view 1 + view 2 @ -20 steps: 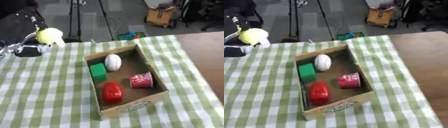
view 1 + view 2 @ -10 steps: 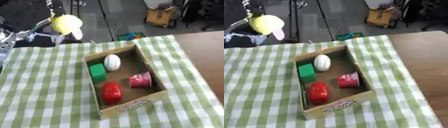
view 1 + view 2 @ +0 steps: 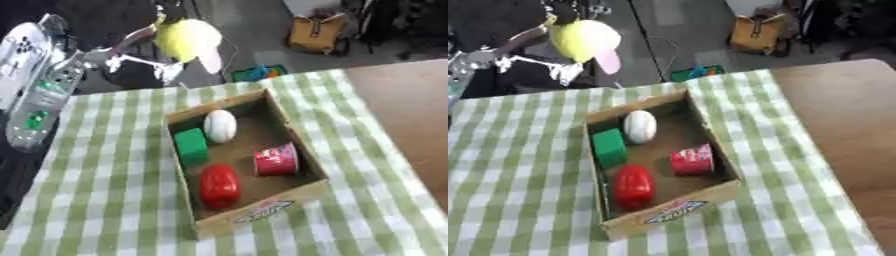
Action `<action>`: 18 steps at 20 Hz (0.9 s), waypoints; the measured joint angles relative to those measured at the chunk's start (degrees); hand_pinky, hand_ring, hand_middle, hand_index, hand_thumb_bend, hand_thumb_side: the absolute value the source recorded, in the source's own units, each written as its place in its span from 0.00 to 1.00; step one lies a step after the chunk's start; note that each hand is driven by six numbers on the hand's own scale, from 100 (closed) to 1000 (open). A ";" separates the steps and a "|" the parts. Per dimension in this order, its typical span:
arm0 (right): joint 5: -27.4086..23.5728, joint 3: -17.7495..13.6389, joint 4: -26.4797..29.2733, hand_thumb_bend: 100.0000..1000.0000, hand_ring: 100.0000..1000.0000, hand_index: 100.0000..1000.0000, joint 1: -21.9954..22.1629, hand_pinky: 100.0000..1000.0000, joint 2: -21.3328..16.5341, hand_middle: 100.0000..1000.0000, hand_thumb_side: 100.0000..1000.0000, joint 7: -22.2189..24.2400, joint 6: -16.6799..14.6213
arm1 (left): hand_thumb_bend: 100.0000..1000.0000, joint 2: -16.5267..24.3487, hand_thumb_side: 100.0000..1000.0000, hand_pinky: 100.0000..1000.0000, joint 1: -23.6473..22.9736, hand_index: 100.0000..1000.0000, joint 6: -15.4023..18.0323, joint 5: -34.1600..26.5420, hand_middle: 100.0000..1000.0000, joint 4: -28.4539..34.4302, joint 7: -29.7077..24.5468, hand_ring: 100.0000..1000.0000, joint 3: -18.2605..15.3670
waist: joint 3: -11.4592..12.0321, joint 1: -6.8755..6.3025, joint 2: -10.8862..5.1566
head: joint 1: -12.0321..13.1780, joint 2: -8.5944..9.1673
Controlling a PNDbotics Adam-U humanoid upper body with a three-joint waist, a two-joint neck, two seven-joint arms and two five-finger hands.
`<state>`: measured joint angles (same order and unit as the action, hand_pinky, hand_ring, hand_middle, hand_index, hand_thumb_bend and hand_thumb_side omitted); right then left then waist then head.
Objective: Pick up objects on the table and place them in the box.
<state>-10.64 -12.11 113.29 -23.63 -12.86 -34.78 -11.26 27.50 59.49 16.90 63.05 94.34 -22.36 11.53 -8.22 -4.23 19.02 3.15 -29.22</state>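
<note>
The left hand has its fingers curled round a yellow object with a pale pink lobe, held high beyond the far edge of the desk, up and back from the box; I'd judge the height is there so the object clears the cardboard wall before going in; the right hand is out of sight. The box lies askew on the checked cloth, holding a white baseball, a green block, a red pepper-like piece and a tipped pink cup.
</note>
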 measured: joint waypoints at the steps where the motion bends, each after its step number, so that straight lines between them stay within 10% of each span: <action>1: -0.02 0.07 0.00 0.00 0.58 0.74 0.00 0.54 0.00 0.46 0.36 0.04 0.01 | 0.00 -0.58 0.39 1.00 0.36 0.62 0.14 -0.07 0.51 -0.32 -0.14 0.72 0.17 | -0.02 -0.05 0.00 | 0.08 0.00; 18: -0.62 0.47 0.00 0.00 0.58 0.74 -0.66 0.54 0.06 0.47 0.36 0.68 -0.03 | 0.00 -8.77 0.51 1.00 0.81 0.65 3.40 3.85 0.52 -9.20 1.10 0.72 2.79 | -0.92 -0.05 0.53 | 0.70 0.06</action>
<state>-11.26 -11.64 113.29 -24.30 -12.80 -34.11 -11.29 18.73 60.30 20.31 66.91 85.14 -21.26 14.31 -9.13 -4.28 19.55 3.85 -29.16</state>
